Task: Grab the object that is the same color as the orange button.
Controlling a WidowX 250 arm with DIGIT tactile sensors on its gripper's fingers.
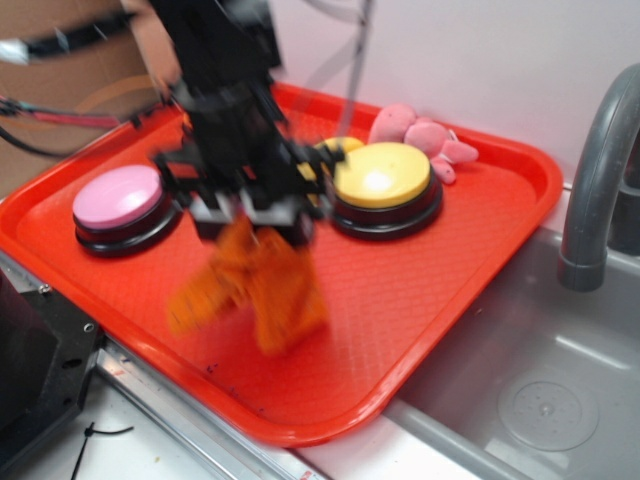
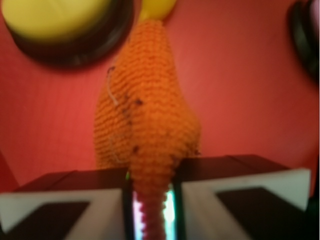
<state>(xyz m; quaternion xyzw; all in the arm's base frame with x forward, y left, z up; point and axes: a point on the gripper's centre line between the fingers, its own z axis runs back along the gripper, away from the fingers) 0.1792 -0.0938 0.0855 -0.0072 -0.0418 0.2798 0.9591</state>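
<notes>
The gripper (image 1: 252, 222) is clamped on the orange cloth (image 1: 255, 285), which hangs from it above the front middle of the red tray (image 1: 430, 300). In the wrist view the cloth (image 2: 145, 125) is pinched between the two pale fingers (image 2: 235, 195), its top squeezed into a thin strip between the jaws while the rest bulges out below in a rounded, pear-like lump. The knit is coarse, with clear rows of loops and a few small dark specks. In the exterior view the cloth looks crumpled and blurred, its lower folds close to the tray; I cannot tell whether they touch it.

The tray is smooth plastic with a fine grid texture and rounded corners. A pink button (image 1: 120, 200) with a flat glossy dome on a black base sits at the left. A yellow button (image 1: 383, 182) of the same round shape sits behind the gripper to the right. A soft pink plush toy (image 1: 420, 135) lies at the tray's far edge. Right of the tray is a grey sink (image 1: 540, 380) with a curved grey tap (image 1: 595, 170).
</notes>
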